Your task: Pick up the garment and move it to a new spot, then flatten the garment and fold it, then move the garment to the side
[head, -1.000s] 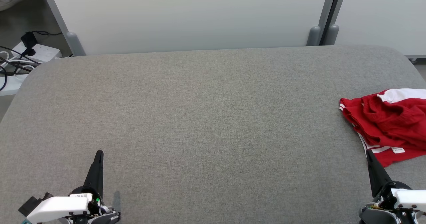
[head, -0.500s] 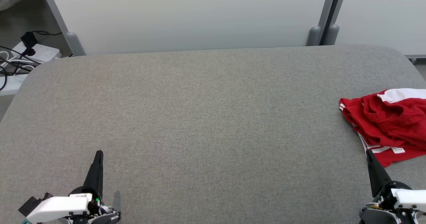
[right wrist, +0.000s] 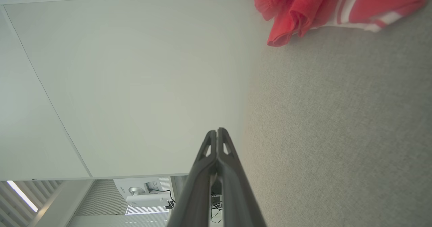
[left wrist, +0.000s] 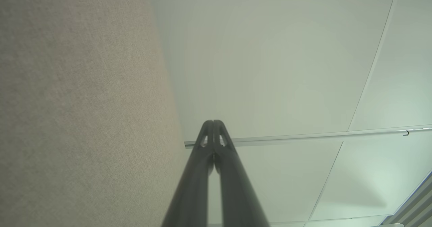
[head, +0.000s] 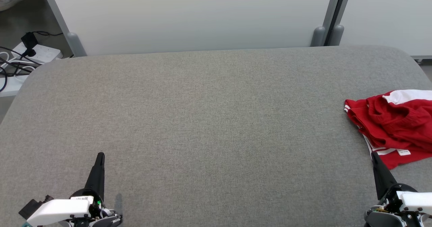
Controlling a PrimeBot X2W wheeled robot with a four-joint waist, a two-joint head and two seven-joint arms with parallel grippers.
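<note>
A crumpled red garment [head: 395, 125] with white stripes and a white panel lies bunched at the right edge of the grey table [head: 209, 119], partly cut off by the head view's border. It also appears at the top of the right wrist view as the garment [right wrist: 303, 7]. My right gripper [head: 374, 156] rests at the lower right, shut and empty, its tip just in front of the garment's near hem. My left gripper [head: 100, 156] sits at the lower left, shut with nothing in it. The wrist views show the left gripper [left wrist: 213, 123] and the right gripper [right wrist: 217, 131] with fingers pressed together.
White partition panels [head: 189, 14] stand behind the table's far edge. A power strip with cables [head: 30, 53] lies on the floor at the far left. The table's middle and left are bare grey fabric.
</note>
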